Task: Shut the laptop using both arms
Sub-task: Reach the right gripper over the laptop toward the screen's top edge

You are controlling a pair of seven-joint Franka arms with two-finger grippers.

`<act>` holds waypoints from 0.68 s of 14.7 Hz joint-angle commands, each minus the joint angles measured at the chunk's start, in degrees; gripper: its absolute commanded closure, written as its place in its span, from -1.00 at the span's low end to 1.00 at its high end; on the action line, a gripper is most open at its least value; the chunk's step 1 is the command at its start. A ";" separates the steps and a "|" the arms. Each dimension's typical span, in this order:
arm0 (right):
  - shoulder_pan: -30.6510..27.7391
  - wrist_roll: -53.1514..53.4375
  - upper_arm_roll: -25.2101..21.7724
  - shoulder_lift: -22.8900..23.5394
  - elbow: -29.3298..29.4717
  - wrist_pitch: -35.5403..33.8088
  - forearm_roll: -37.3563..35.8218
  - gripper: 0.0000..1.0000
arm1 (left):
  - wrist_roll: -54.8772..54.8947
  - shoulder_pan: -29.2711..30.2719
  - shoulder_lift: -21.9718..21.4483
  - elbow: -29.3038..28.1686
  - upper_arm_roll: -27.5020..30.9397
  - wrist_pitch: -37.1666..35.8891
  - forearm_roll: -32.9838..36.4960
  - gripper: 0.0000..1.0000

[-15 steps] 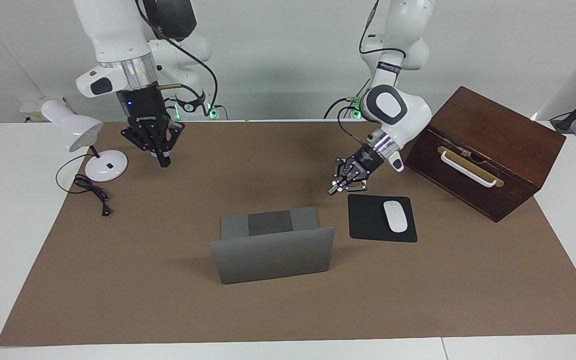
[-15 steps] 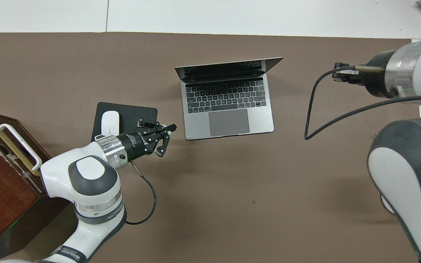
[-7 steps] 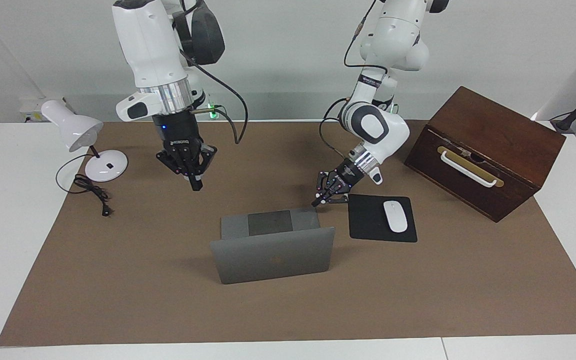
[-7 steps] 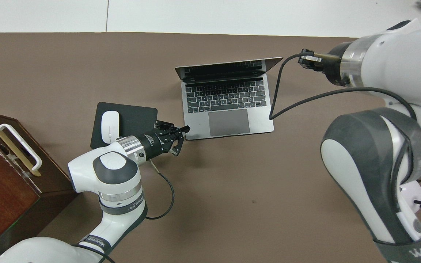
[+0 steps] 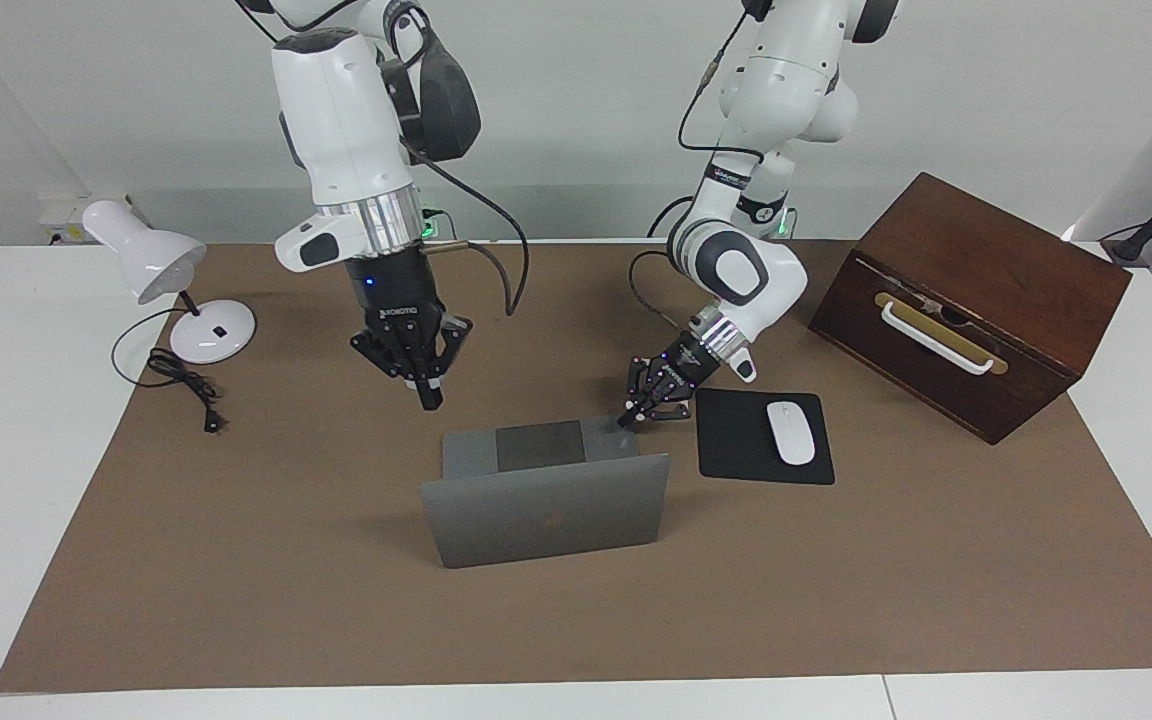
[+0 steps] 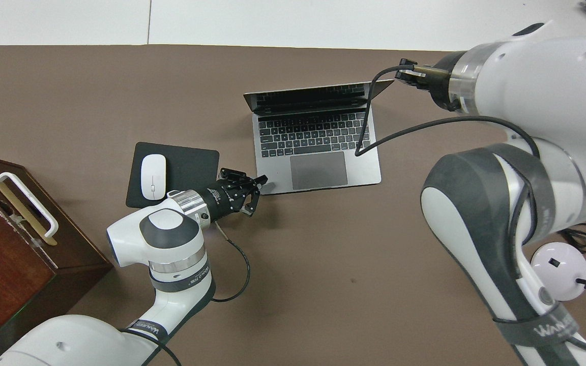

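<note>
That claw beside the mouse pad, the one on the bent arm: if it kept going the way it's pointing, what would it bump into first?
Most likely the laptop: the shut left gripper points down at its deck corner nearest the mouse pad. Whether it already touches is unclear.

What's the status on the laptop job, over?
Left pincer shut, at the laptop's deck corner. Right pincer shut, hanging above the mat beside the deck. Lid up. Mouse pad alongside, clear of the lid.

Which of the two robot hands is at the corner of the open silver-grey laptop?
The left hand, shut, is at the laptop deck's corner beside the black mouse pad. The right hand, also shut, hangs above the brown mat.
</note>
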 commanded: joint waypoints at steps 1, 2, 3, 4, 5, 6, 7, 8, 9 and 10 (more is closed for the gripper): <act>0.10 0.27 0.07 3.65 3.53 1.96 -0.73 1.00 | 1.61 -1.33 1.96 2.55 0.06 2.15 -1.90 1.00; 0.71 0.27 0.07 4.71 4.49 2.14 -0.90 1.00 | 1.70 -1.33 2.22 2.64 0.05 2.15 -1.90 1.00; 1.50 0.27 0.07 5.76 5.55 2.14 -1.34 1.00 | 1.70 -1.33 2.31 2.72 0.05 2.24 -1.90 1.00; 1.60 0.18 0.07 6.82 6.60 2.23 -2.12 1.00 | 1.79 -1.33 2.92 2.90 0.05 2.24 -1.90 1.00; 1.60 -0.60 0.07 7.70 7.57 2.66 -2.74 1.00 | 2.05 -1.24 3.01 2.81 0.05 2.42 -1.90 1.00; 1.60 -1.74 0.07 8.40 7.93 4.58 -3.01 1.00 | 2.40 -1.33 3.18 2.81 0.05 2.94 -1.99 1.00; 1.60 -2.28 0.07 9.28 8.02 6.25 -3.10 1.00 | 2.67 -1.33 3.36 2.90 0.05 3.29 -1.99 1.00; 1.60 -2.54 0.07 10.24 8.37 7.31 -3.19 1.00 | 3.28 -1.50 3.45 2.90 0.05 3.38 -1.99 1.00; 1.60 -3.41 0.07 10.69 8.89 7.93 -3.71 1.00 | 4.42 -1.94 3.45 2.90 0.05 3.82 -1.99 1.00; 1.60 -4.64 0.16 11.04 8.98 8.37 -4.15 1.00 | 4.77 -2.12 3.54 2.90 -0.03 4.26 -1.99 1.00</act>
